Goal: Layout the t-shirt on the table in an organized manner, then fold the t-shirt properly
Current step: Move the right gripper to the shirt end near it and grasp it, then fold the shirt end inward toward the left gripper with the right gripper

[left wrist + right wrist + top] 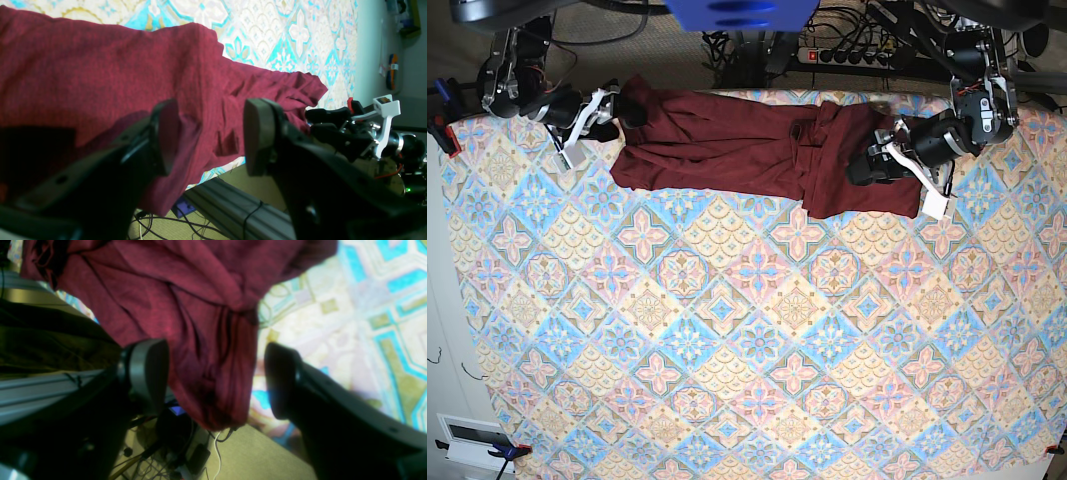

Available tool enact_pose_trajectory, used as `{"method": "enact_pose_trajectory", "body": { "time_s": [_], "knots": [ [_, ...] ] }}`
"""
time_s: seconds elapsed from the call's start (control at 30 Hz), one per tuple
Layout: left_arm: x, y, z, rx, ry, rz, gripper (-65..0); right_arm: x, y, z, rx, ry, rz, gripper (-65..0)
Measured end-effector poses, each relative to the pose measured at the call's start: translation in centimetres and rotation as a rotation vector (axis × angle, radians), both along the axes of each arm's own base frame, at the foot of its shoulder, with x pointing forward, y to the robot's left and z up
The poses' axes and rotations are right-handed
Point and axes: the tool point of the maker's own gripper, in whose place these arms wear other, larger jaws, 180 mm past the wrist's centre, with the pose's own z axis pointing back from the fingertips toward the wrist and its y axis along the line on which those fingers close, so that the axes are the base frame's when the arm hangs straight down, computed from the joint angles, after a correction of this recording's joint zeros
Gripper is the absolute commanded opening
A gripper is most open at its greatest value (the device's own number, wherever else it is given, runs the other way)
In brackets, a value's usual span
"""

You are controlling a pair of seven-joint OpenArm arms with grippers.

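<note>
Item: dark maroon knit t-shirt [737, 150], bunched, lying along the far edge of the pastel diamond-tiled table [747, 340]. Long axis runs left to right, parallel to that edge.

Left gripper [869, 165]: at the garment's right end, jaws spread, cloth between them in the left wrist view [205, 133].

Right gripper [612, 112]: at the left end, jaws spread astride a hanging fold [213, 373].

Only the wrist views show cloth drooping over the table edge above cables.
</note>
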Motion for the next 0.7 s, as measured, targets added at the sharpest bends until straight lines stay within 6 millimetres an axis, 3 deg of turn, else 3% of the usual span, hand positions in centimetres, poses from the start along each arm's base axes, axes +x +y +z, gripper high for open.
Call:
{"method": "enact_pose_trajectory", "body": {
  "time_s": [0.23, 0.47, 0.7],
  "knots": [
    [0.0, 0.0, 0.0, 0.000, 0.000, 0.000, -35.9, -0.2, 0.1, -0.3, 0.008, 0.009, -0.004, -21.4],
    [0.0, 0.0, 0.0, 0.000, 0.000, 0.000, -35.9, 0.2, 2.8, -1.2, 0.144, 0.007, -0.025, -21.4],
    [0.0, 0.0, 0.0, 0.000, 0.000, 0.000, -35.9, 2.3, 5.1, -0.9, 0.191, -0.025, -0.026, -21.4]
  ]
}}
